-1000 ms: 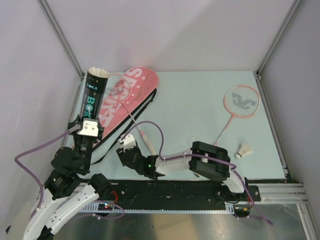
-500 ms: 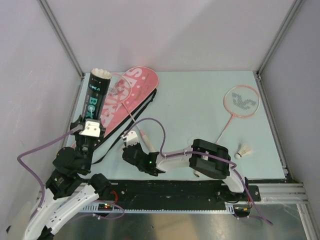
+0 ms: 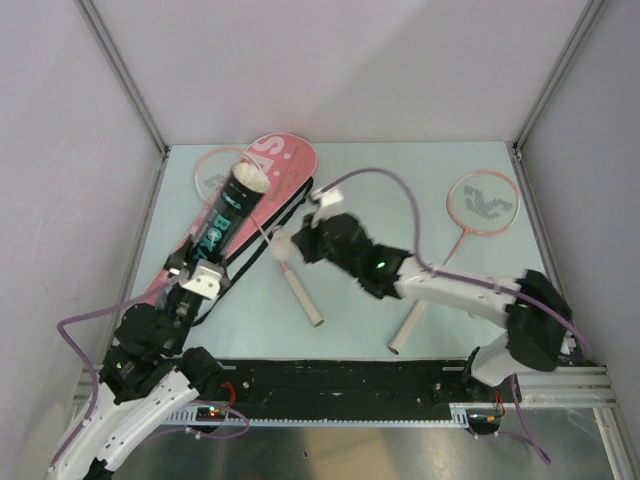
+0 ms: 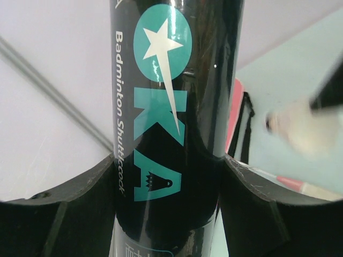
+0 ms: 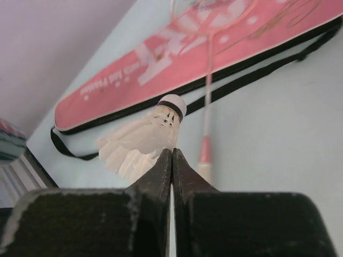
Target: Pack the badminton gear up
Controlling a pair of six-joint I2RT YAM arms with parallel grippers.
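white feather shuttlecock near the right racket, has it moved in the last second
No. The white feather shuttlecock still lies near the right-side pink-framed racket, mostly hidden by the right arm; another one is pinched in the right gripper near the pink racket case.

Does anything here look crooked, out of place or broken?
Nothing looks broken or spilled. One racket lies slantwise across the pink case rather than inside it. The black tube, clamped in the left gripper, leans over with a shuttlecock poking from its open end.
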